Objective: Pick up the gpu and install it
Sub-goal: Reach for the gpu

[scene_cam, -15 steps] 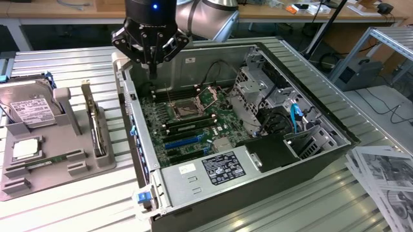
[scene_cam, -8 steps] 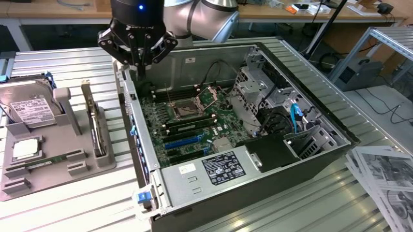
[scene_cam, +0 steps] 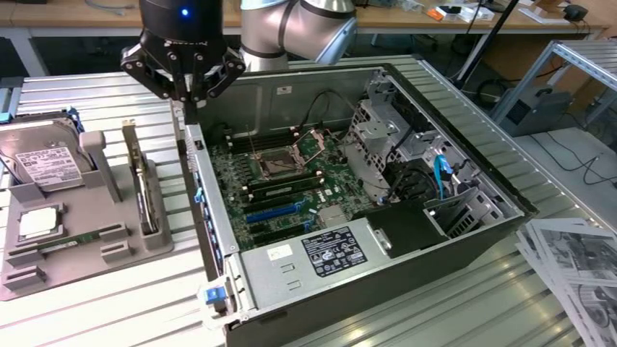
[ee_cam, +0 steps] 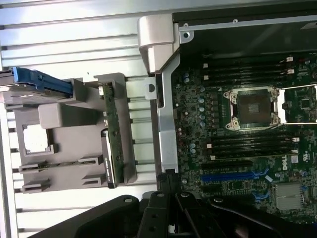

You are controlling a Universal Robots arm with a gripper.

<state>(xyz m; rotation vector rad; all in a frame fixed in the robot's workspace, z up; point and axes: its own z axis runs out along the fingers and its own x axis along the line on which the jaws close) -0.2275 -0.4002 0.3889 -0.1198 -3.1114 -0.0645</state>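
The gpu [scene_cam: 144, 199] stands on its edge in a slot of the grey holder tray [scene_cam: 135, 246], on the exterior view's left of the open computer case [scene_cam: 405, 238]. In the wrist view the gpu [ee_cam: 111, 134] shows as a thin board seen edge-on, with a silver bracket along part of it. My gripper [scene_cam: 188, 97] hangs high over the case's rear wall [scene_cam: 202, 217], to the exterior view's right of the gpu and apart from it. Its fingers are shut with nothing between them. The gripper [ee_cam: 168, 191] sits above the silver wall strip [ee_cam: 167, 124].
The tray also holds a hard drive [scene_cam: 43, 166], a processor chip [scene_cam: 39, 220] and a memory stick [scene_cam: 68, 244]. Inside the case lie the motherboard [scene_cam: 279, 181], blue card slots [scene_cam: 274, 211] and drive cages [scene_cam: 424, 173]. Printed sheets [scene_cam: 579, 267] lie at the exterior view's right.
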